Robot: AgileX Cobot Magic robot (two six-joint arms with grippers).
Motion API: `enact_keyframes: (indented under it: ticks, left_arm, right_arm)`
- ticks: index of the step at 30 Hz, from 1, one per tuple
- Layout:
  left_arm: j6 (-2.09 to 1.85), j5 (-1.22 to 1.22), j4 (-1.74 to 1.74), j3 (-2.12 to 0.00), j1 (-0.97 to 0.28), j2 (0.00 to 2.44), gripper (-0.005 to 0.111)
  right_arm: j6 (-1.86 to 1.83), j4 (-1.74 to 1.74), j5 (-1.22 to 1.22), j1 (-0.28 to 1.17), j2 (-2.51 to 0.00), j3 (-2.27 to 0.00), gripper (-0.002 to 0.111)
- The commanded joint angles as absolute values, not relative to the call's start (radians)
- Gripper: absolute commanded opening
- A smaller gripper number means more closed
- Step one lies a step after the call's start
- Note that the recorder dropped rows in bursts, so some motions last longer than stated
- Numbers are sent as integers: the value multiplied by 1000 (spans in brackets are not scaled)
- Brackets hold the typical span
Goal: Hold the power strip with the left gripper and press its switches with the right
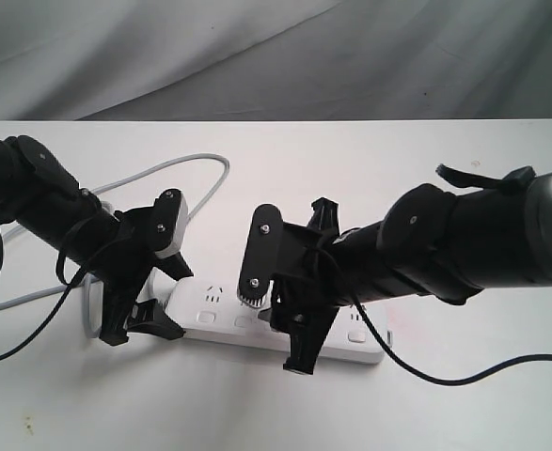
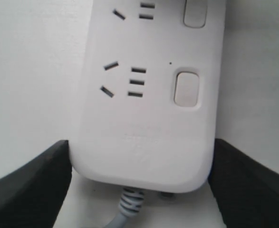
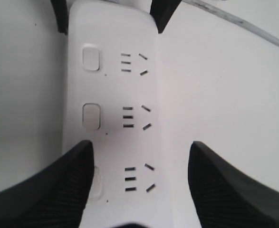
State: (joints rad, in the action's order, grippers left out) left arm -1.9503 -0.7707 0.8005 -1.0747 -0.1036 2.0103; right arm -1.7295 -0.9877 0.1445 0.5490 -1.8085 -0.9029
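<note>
Two claws meet over the power strip [image 1: 221,318], which lies flat on the white tabletop [image 1: 398,150] with its outlets facing up. The left claw [image 2: 140,159] is clamped on the strip's rounded cord end. One finger sits against each long side, and the grey cord [image 2: 128,206] leaves the end wall between them (its ribbed collar shows right at the exit). Just ahead of that claw's fingertips are the first outlet and the first of the switches [image 2: 186,89], with a second switch farther along. The right claw [image 3: 140,149] hangs over the middle of the strip with its jaws partly open and nothing held. One of its fingers [image 3: 58,190] lies over the strip's switch edge and hides most of a switch beneath it; whether it touches that switch cannot be told. The other finger is off the strip, over bare tabletop beside the outlet edge. Beyond the right claw's fingertips two more switches are uncovered, and past those the left claw's fingertips flank the strip's end.
</note>
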Motion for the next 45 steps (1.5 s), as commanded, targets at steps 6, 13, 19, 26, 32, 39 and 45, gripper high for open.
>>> enact_keyframes:
  ticks: [6,13,19,26,32,39,45]
  left_arm:
    - [-1945,-784,804,-1077,-109,2011,59]
    - [-1945,-784,804,-1077,-109,2011,59]
    - [-1945,-784,804,-1077,-109,2011,59]
    - [-1945,-784,804,-1077,-109,2011,59]
    - [-1945,-784,804,-1077,-109,2011,59]
    - [-1945,-784,804,-1077,-109,2011,59]
    - [-1945,-784,804,-1077,-109,2011,59]
  right_arm:
    - [-1724,-991,133,521,-1812,-882,55]
    - [-1724,-993,150,521,-1848,-882,55]
    - [-1724,-993,156,521,-1858,-882,55]
    - [-1731,-993,177,521,-1917,-882,55]
    - [-1731,-993,162,521,-1889,-882,55]
    - [-1720,-985,139,521,-1723,-882,55]
    - [-1719,-985,134,499,-1726,-843,55]
